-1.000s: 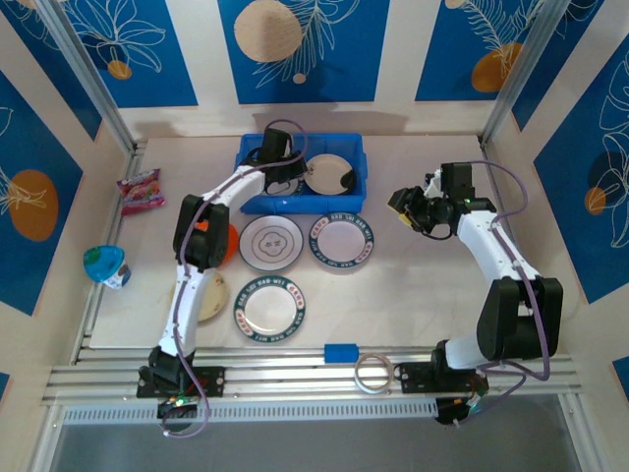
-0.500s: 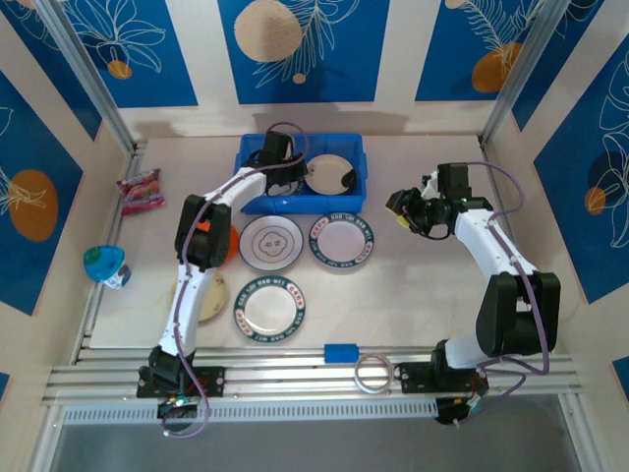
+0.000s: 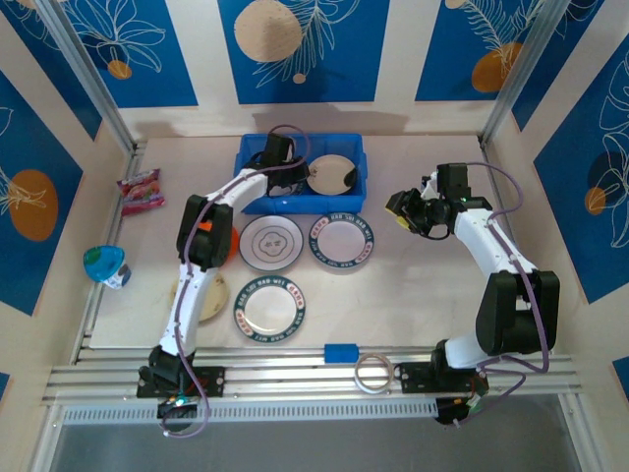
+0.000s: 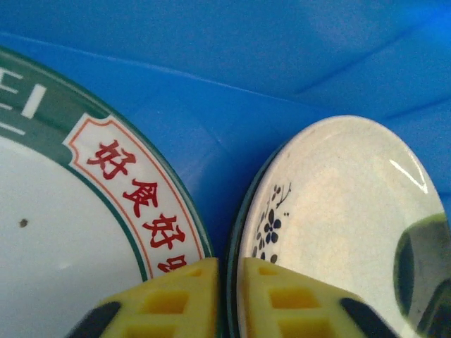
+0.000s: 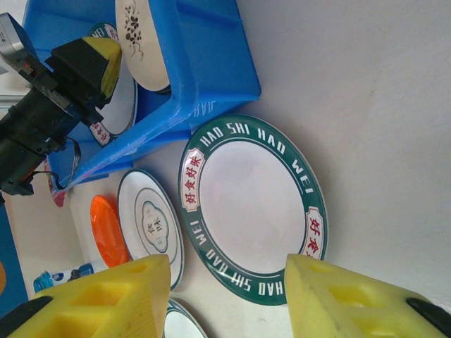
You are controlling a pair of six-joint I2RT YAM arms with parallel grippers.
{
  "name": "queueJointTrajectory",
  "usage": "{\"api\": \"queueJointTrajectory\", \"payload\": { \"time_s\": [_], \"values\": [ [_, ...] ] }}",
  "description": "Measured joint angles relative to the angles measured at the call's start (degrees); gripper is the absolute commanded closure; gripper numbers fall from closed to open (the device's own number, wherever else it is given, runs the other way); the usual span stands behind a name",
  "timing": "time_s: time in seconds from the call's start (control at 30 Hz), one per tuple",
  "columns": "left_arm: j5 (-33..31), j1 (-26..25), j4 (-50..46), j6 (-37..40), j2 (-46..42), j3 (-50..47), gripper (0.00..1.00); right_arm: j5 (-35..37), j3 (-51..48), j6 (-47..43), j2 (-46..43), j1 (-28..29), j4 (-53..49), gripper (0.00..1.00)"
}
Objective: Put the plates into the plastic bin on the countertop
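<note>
Cream plate could be chipped if dropped by the left tool, whose grip cannot be told; the right tool is held open.

I see the plastic bin as smooth, faintly shiny blue plastic, and the cream plate inside it looks glossy and glazed (it mirrors bright highlights). The countertop reads matt and pale to me, while the rail is ribbed bare metal.
</note>
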Motion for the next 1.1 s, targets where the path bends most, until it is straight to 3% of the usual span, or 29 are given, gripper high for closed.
{"api": "queueJointTrajectory", "payload": {
  "time_s": [0.23, 0.27, 0.3, 0.47, 0.67, 0.83, 1.1],
  "values": [
    [-0.5, -0.3, -2.6, 2.0, -2.2, 1.7, 0.31, 0.0, -2.7, -0.4, 0.7, 0.0, 1.5, 0.54],
    [-0.5, -0.3, -3.0, 2.3, -3.3, 1.7, 0.06, 0.0, -3.5, -0.6, 0.9, 0.0, 1.7, 0.54],
    [-0.7, -0.3, -3.2, 2.6, -4.6, 1.4, 0.0, 0.0, -4.4, -0.7, 1.0, 0.0, 1.7, 0.54],
    [-2.3, -0.4, -4.1, 3.0, -16.3, -5.4, 0.0, 0.0, -8.1, -1.3, 1.1, 0.6, 1.8, 0.54],
    [0.2, -0.6, 3.3, 0.5, -37.0, -28.0, 0.0, 0.0, -10.2, -1.3, 3.1, 3.6, 3.4, 0.55],
    [1.9, -1.7, 4.6, -1.5, -48.0, -44.0, 0.0, 0.2, -10.3, -1.3, 7.2, 5.9, 4.7, 0.57],
    [-0.2, -8.7, 1.7, 0.0, -59.5, -52.3, 0.0, 0.5, -9.9, -1.8, 12.3, 7.2, 5.0, 0.63]
  ]
}}
